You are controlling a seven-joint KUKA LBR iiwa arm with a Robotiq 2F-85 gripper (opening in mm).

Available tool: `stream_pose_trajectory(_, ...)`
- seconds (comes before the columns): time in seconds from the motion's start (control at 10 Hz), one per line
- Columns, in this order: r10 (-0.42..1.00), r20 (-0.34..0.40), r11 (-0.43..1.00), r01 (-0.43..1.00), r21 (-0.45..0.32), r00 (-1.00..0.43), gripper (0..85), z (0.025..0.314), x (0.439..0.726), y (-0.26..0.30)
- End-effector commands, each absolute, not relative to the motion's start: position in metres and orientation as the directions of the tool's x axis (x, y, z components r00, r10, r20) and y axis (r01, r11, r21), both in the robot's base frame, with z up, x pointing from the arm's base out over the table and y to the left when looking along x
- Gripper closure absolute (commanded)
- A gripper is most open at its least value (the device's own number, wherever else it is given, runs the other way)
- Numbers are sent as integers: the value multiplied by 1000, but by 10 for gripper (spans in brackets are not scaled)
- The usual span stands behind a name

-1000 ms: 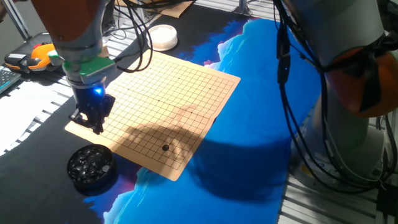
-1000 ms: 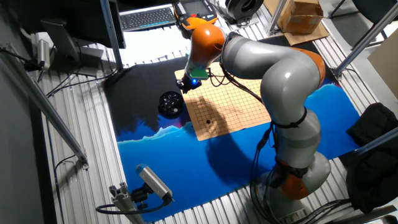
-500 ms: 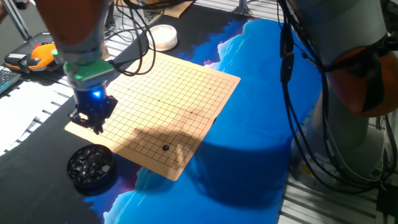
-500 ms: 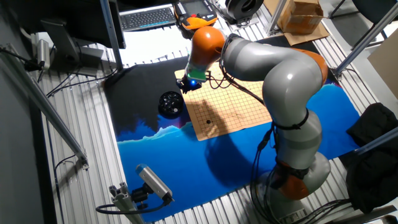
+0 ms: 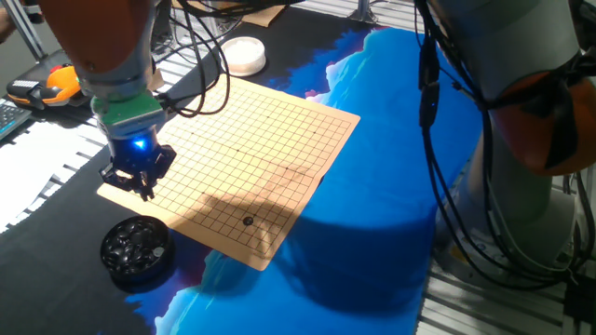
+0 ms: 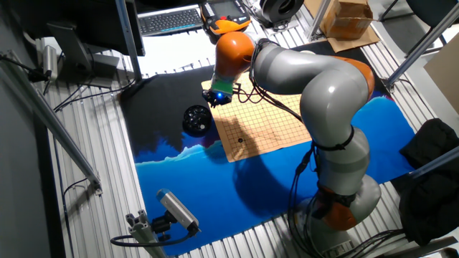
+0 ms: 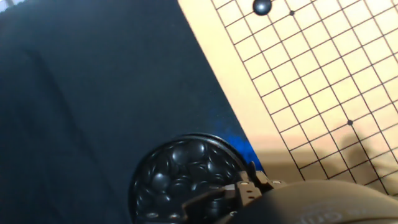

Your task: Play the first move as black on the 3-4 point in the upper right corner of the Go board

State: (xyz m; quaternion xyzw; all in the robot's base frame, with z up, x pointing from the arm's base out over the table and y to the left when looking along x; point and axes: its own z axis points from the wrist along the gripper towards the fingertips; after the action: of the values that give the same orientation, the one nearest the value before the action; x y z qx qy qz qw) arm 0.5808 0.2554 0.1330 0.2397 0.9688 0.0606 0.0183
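Note:
The wooden Go board [image 5: 244,154] lies on the black and blue cloth. One black stone [image 5: 247,221] sits on a grid point near the board's near corner. It also shows in the other fixed view [image 6: 240,140] and at the top of the hand view [image 7: 262,7]. My gripper [image 5: 138,188] hangs over the board's left corner, away from the stone and just beyond the bowl of black stones [image 5: 137,248]. Its fingers are nearly shut and likely hold something. In the hand view the bowl [image 7: 186,180] lies right under the fingertips [image 7: 244,185].
A white lidded bowl [image 5: 244,54] stands beyond the board's far corner. An orange object [image 5: 56,82] and a keyboard lie at the far left. Cables hang over the board's back edge. The robot's base stands at the right.
My gripper has turned a little in place over the board's left corner. The stone on the board has not moved.

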Motion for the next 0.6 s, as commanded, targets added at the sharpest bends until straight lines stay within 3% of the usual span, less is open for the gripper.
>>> stream_pose_trajectory(0.0,468,-10,879,465,107,-884,850,133,581,256)
stream_pose_trajectory(0.3,475,-26,880,474,32,-880,850,145,575,243)
stream_pose_trajectory(0.5,419,-12,908,418,39,-908,850,159,570,200)
